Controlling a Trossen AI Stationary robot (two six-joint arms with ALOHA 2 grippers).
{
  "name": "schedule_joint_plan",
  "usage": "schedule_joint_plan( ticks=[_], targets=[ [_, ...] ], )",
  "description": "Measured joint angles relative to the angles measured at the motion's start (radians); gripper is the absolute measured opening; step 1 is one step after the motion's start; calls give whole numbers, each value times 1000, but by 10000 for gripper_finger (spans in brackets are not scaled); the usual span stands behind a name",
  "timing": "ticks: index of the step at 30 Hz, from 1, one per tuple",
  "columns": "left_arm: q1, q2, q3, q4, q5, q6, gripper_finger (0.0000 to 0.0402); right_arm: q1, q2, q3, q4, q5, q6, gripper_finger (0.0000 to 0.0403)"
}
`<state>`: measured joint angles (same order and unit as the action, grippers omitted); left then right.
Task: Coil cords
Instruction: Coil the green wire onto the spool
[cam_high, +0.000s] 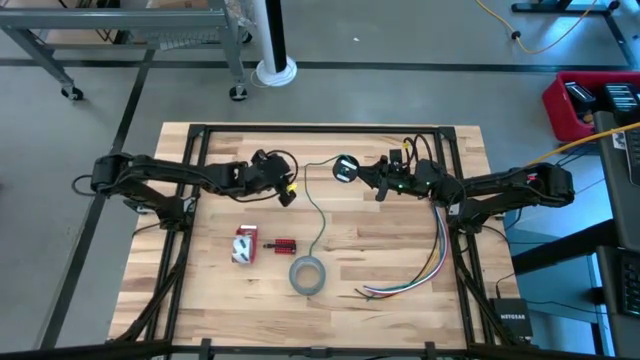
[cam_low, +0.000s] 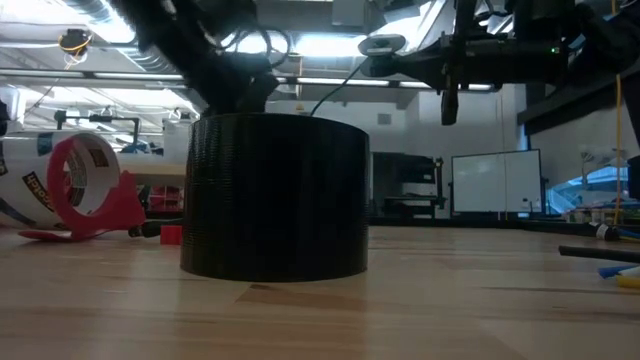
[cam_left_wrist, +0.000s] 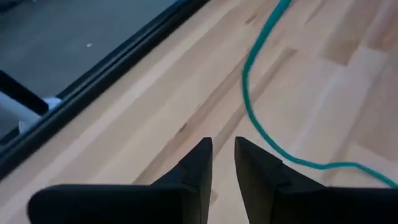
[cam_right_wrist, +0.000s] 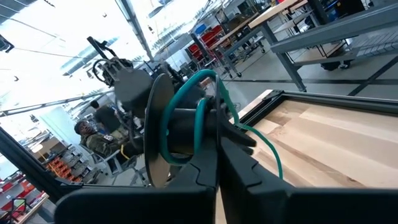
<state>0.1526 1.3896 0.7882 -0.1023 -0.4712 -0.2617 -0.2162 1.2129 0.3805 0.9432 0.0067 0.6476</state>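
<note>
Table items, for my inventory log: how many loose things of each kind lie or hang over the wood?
Cord with spool, held by the right gripper: 1
Grey tape roll: 1
Red tape dispenser: 1
Small red part: 1
Multicoloured wire bunch: 1
Total: 5

Both dark arms reach inward over the table's far half, the left gripper (cam_high: 288, 190) hanging with its fingers (cam_left_wrist: 196, 165) a narrow slit apart and holding nothing, while the right gripper (cam_high: 366, 172), facing it from the other side, has its fingers (cam_right_wrist: 205, 168) pressed together.
</note>
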Motion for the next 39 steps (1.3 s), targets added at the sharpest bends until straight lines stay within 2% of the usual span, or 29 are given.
schedule_joint_plan(
  ticks=[6,8,35,39],
  targets=[
    [19,-8,-93,325,157,27,60,0,0,0,2,-2,1,2],
    [22,-8,-97,367,176,45,60,0,0,0,4,-3,2,3],
    [43,-8,-98,375,173,14,61,0,0,0,33,-28,2,3],
    [58,-8,-98,375,174,1,77,0,0,0,34,-45,2,3]
  ],
)
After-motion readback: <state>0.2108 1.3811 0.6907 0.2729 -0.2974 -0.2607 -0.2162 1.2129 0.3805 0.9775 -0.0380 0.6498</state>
